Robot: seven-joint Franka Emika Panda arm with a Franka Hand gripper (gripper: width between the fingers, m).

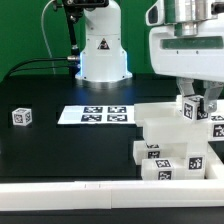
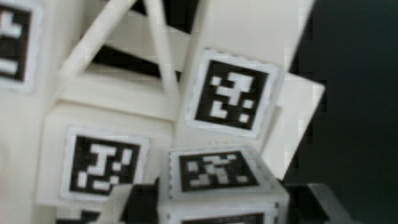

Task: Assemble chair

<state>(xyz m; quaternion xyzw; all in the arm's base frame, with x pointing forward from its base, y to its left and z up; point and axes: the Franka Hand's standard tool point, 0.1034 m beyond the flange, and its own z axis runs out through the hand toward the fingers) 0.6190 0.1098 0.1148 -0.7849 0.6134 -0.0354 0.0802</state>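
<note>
Chair (image 1: 172,150) sits at exterior view's right, near the front white rail (image 1: 70,193), stacked & partly built. Gripper (image 1: 197,108) is down on its top tagged part; it's clamped, not loose. Prob screwing step: keep hold, keep part square, twist to thread it on.

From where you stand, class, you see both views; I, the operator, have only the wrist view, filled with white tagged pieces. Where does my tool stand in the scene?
Observer: The tool hangs at the top of the chair pieces, on the exterior view's right.
Operator: Anything else on the table?
Observer: A small tagged cube sits alone at the exterior view's left.
Operator: And between them?
Observer: The marker board lies flat between that cube and the chair pieces.
</note>
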